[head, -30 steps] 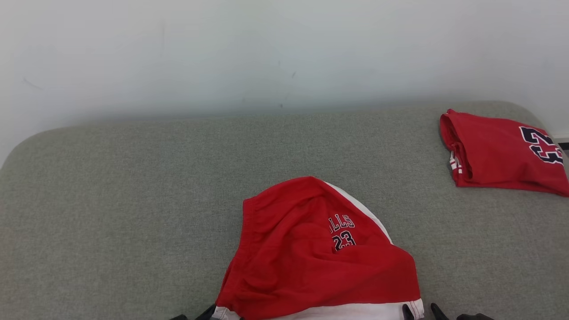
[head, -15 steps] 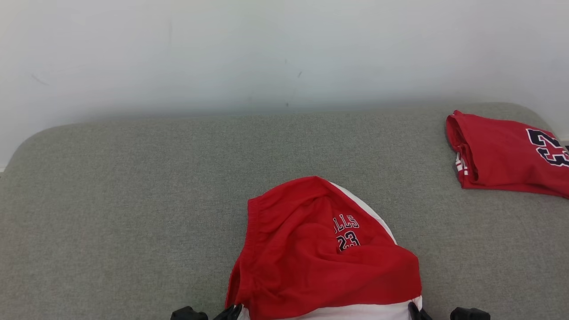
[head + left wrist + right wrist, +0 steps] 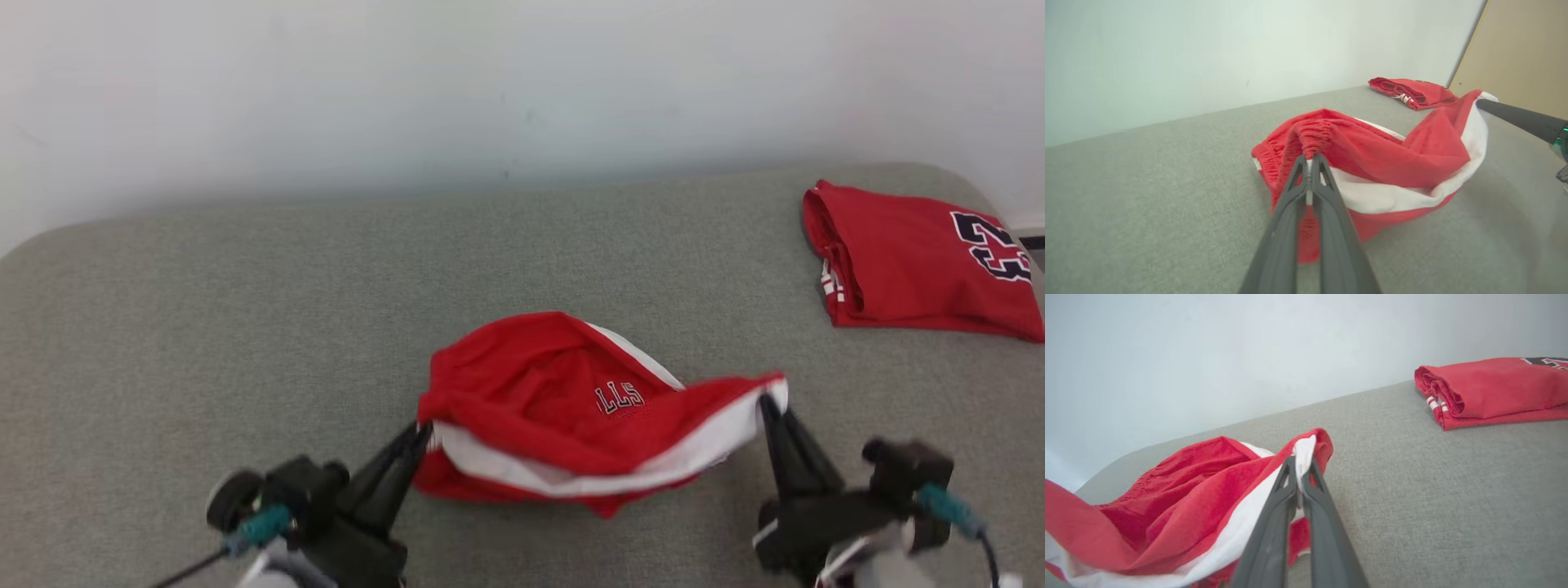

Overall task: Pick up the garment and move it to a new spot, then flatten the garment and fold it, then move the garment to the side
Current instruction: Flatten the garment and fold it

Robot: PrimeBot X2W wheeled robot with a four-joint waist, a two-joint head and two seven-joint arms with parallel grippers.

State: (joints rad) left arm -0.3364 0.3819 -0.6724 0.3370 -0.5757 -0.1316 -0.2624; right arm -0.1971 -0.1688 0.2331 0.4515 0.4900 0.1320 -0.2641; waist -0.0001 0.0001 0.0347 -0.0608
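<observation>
One red garment [image 3: 531, 400] pinched between left end effector [image 3: 420, 437] and right end effector [image 3: 766, 400].
Its lettering [image 3: 619, 398] half hidden; one folded garment [image 3: 906, 257] beyond the right one.

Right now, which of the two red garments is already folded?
The red fabric garment with the dark number, far right; the white-trimmed red shorts are bunched up, unfolded.

The garment [image 3: 531, 392] was soft matt cloth — red, with a smoother white band and a puckered, ribbed waistband at the tips of the left gripper [image 3: 423, 433]. That tool and the right gripper [image 3: 767, 402] looked matt dark plastic. Beneath them, the cushion [image 3: 204, 327] was coarse grey weave.
</observation>
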